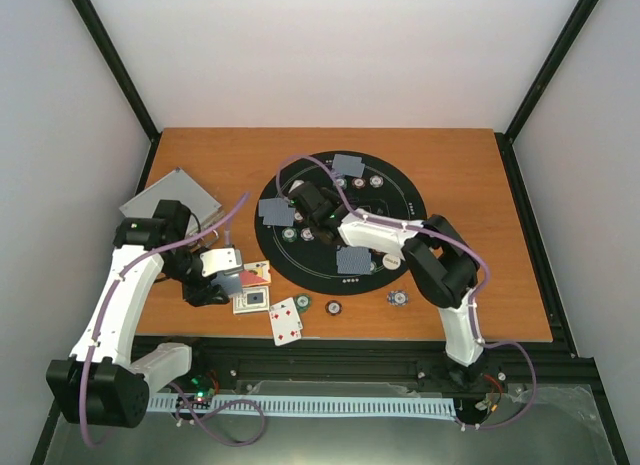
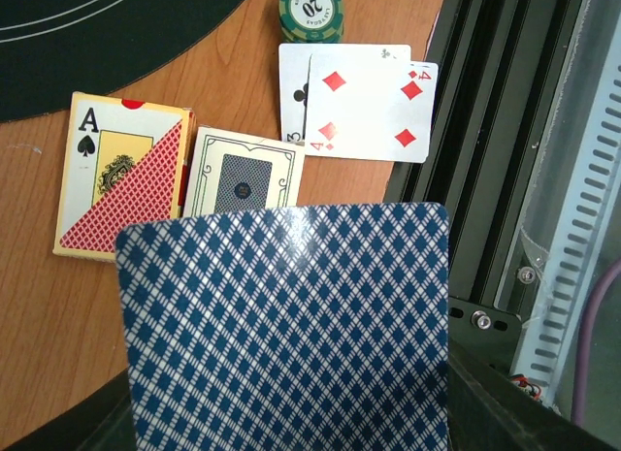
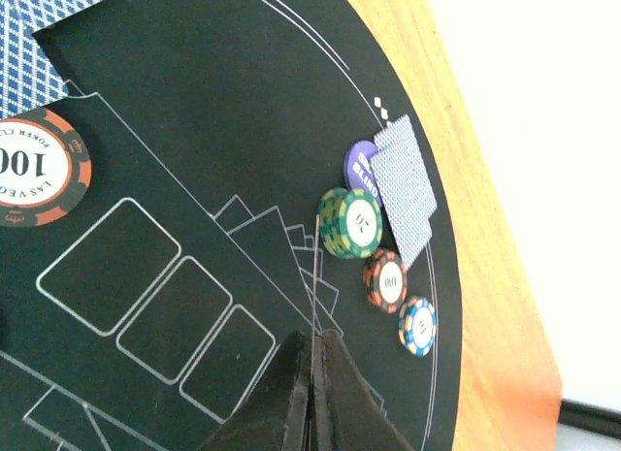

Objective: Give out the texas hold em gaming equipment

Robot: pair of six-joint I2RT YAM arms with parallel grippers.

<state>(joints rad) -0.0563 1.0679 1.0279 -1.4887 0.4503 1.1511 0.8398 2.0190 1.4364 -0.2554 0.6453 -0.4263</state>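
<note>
My left gripper (image 1: 228,277) hangs over the table's near left and holds a blue diamond-backed playing card (image 2: 291,325) that fills the bottom of the left wrist view and hides the fingers. Below it lie a four of diamonds (image 2: 374,110) over another face-up card, and a green chip (image 2: 310,12). My right gripper (image 3: 312,339) is over the black mat (image 1: 400,200), shut on a card seen edge-on as a thin line. Ahead of it sit a green chip stack (image 3: 351,223), a red-brown chip (image 3: 386,280), a blue-white chip (image 3: 418,325) and a face-down card (image 3: 406,184).
A red-and-yellow card box (image 2: 121,175) and a cream card box with a framed blue panel (image 2: 243,175) lie near the mat's edge. A silver case (image 1: 170,200) sits at the far left. Loose chips (image 1: 399,297) rest on the wood by the front edge. Face-down cards (image 1: 355,260) lie on the mat.
</note>
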